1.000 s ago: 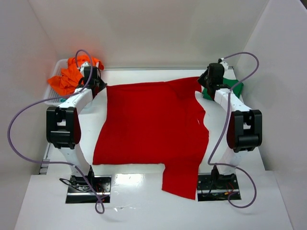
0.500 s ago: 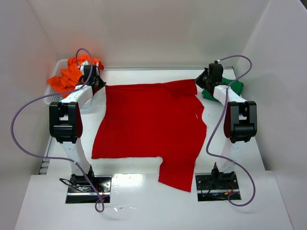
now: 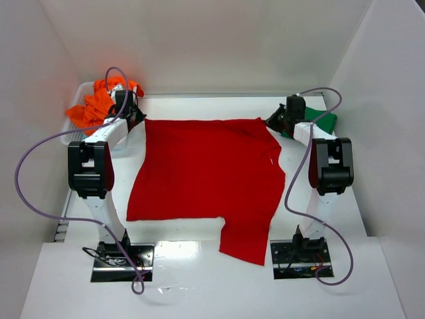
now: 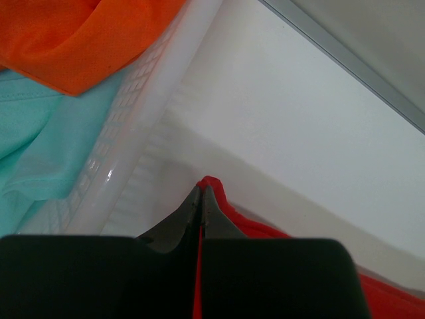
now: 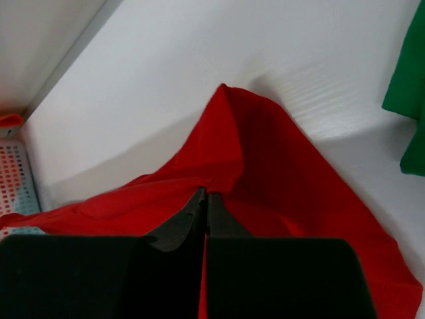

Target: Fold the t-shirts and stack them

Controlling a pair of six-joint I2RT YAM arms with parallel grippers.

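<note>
- Pinching the far left corner of the red t-shirt (image 3: 206, 173), the left pincer (image 3: 135, 117) is clamped tight.
- At its far right corner the right pincer (image 3: 273, 123) grips, likewise closed.
- It lies spread on the desk (image 3: 199, 107).

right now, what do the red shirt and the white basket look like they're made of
red shirt: soft matte cloth, probably a knit fabric. It lies limp and rises in soft folds at its far corners.
basket: white plastic, it seems. It has a stiff lattice wall of small holes, with a slight glossy glint.
</note>
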